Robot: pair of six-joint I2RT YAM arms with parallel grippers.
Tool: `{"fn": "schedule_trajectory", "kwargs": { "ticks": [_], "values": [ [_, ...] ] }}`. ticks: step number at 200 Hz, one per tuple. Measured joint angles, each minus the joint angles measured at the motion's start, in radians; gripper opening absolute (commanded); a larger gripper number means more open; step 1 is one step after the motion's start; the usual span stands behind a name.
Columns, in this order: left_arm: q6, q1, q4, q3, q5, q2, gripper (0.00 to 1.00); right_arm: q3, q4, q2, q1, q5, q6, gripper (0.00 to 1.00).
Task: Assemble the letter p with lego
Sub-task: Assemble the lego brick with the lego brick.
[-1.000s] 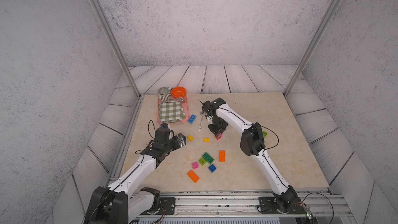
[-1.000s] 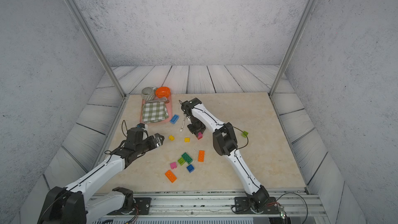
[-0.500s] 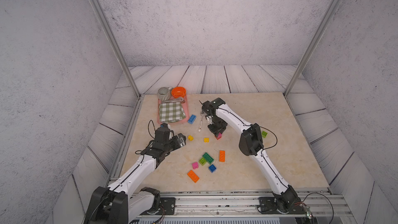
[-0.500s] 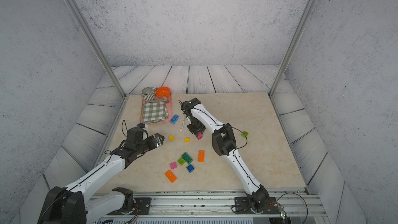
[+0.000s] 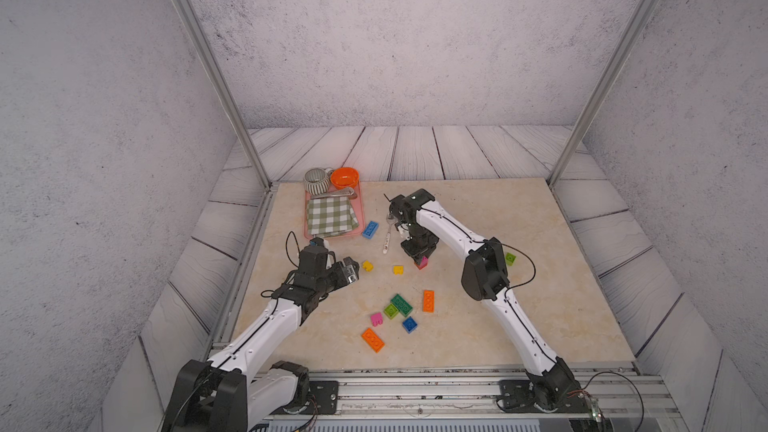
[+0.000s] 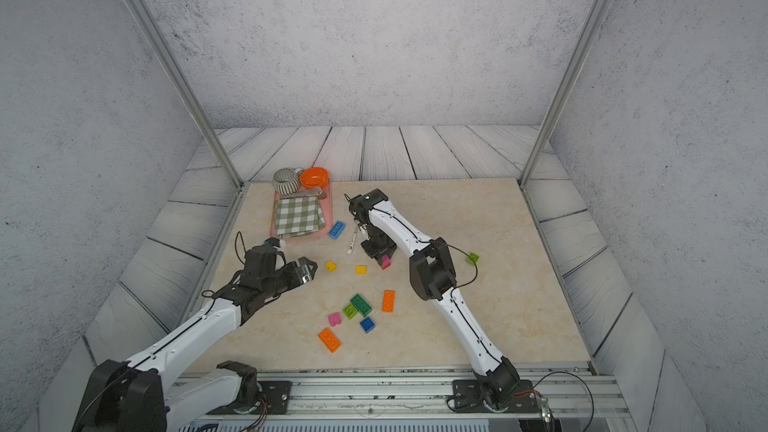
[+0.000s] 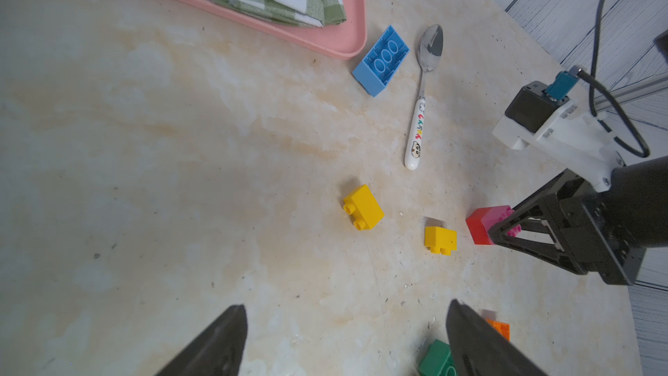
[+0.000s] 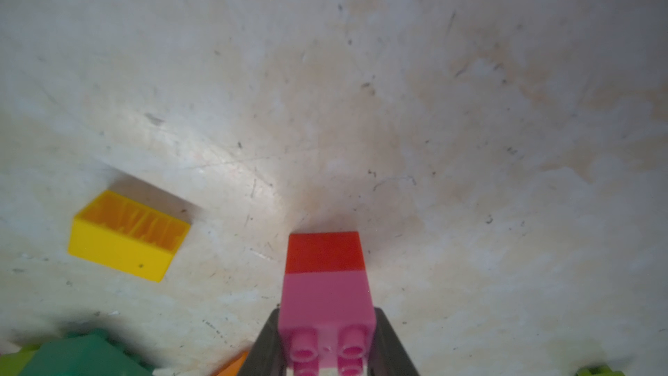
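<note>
The right gripper is clamped narrow on a pink brick with a red brick joined beneath it. The pair points red end down at the table, around its middle; I cannot tell whether the red end touches the top. The left gripper stands wide and empty, low over the left part of the table, aimed right.

Between the two grippers two yellow bricks lie on their sides, well apart from each other: the left yellow brick just beyond the open fingers and the right yellow brick just left of the held pair. Farther off, a blue oblong brick lies upside down just beside the near right corner of a pink tray, and a spoon lies to its right, apart from it.

Nearer, a loose group sits on the table. A dark green brick has a lime brick against its left side. A second pink brick and a blue square brick are just nearer, an orange brick lies to the right, and a second orange brick is nearest of all. Another lime brick, the lone lime brick, lies right of the right arm's elbow
</note>
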Motion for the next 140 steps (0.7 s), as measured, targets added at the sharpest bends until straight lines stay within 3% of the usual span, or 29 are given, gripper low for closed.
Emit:
{"fn": "schedule_trajectory", "kwargs": {
  "ticks": [79,103,140],
  "values": [
    [0.001,0.0,0.0,0.0,0.005,0.0,0.9,-0.249,0.07,-0.132,0.056,0.02,-0.129,0.29],
    [0.003,0.0,0.0,0.0,0.006,-0.001,0.91,-0.282,0.065,-0.146,0.088,0.027,-0.153,0.36],
    [0.003,0.0,0.0,0.001,0.008,-0.006,0.91,-0.336,0.085,-0.15,0.119,0.02,-0.169,0.57]
  ]
}}
